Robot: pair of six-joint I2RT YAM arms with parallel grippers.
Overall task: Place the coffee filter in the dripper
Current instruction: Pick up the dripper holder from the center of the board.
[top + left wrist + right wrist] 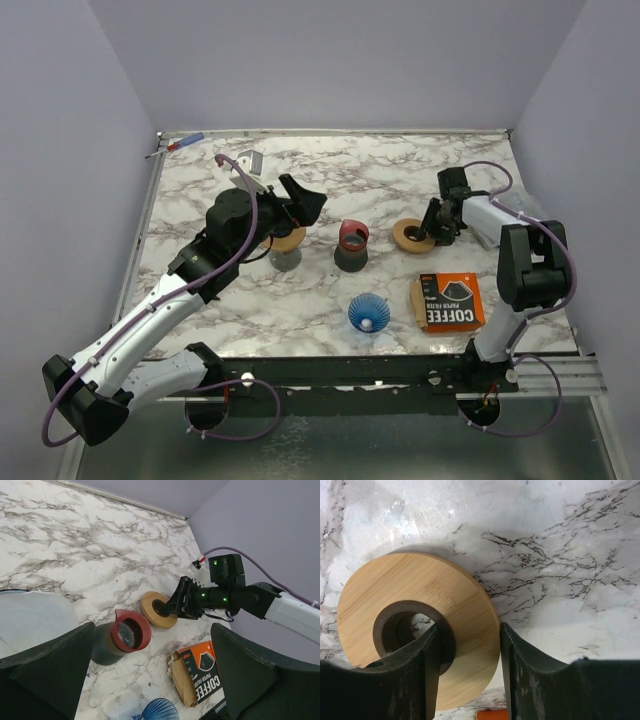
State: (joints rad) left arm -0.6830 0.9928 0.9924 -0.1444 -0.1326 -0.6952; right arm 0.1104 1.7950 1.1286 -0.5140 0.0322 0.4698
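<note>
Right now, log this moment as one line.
left end effector: open, aloft | right end effector: shut on wooden ring rim | filter pack: on table | red dripper: empty

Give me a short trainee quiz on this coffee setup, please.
1. Fill in: in the top view, the coffee filter box lies to the ___ of the blue dripper.
2. The right end effector straddles the rim of: A) blue dripper B) wooden ring C) coffee filter box.
3. True or false: the left end effector holds a paper filter.
Key: 1 right; 2 B; 3 false.
</note>
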